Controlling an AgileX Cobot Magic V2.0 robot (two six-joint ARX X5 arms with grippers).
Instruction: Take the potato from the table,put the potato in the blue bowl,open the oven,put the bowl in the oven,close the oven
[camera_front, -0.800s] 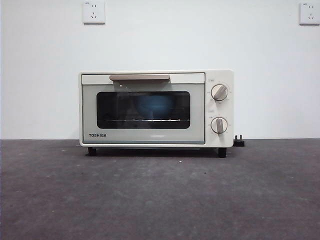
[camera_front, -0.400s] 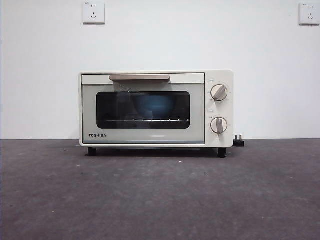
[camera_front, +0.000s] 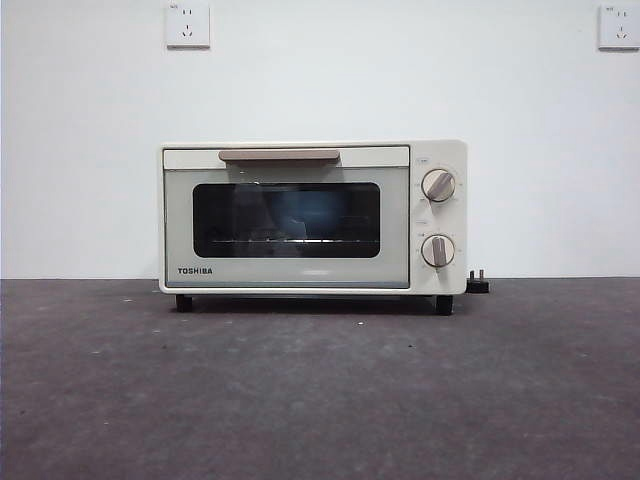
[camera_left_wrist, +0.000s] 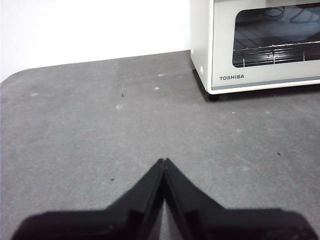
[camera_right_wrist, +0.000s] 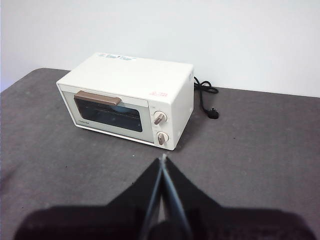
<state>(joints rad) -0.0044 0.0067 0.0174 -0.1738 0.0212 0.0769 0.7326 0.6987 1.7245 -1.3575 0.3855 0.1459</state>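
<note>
Records the oven (camera_front: 312, 216) with its door shut and the beige handle (camera_front: 279, 155) lying across the top of the door. Notes a blue shape behind the dark glass, taken for the blue bowl (camera_front: 305, 215) on the rack. Cannot make out the potato (inside the bowl, by judgement, or simply too dim to tell).

Places the left gripper (camera_left_wrist: 164, 161) over bare worktop (camera_left_wrist: 100, 125), fingers pressed together on nothing, with the oven well ahead of the tips and off to one side. Places the right gripper (camera_right_wrist: 163, 157) likewise, fingers pressed together and empty, with the oven well beyond the tips and its cord (camera_right_wrist: 206, 92) trailing further off behind it. Judges the task as good as complete from this layout.

Handling, should the load need removing:
- Treats the bowl as light and rigid, probably smooth-walled and so slippery under a flat pinch. Recommends taking it by the rim, one finger inside the wall and one outside.
- Treats the potato as firm, matte and rounded, apt to roll if the bowl tilts. Recommends level carriage.
- Expects some resistance from the door hinge. Recommends taking the handle at mid-length.
</note>
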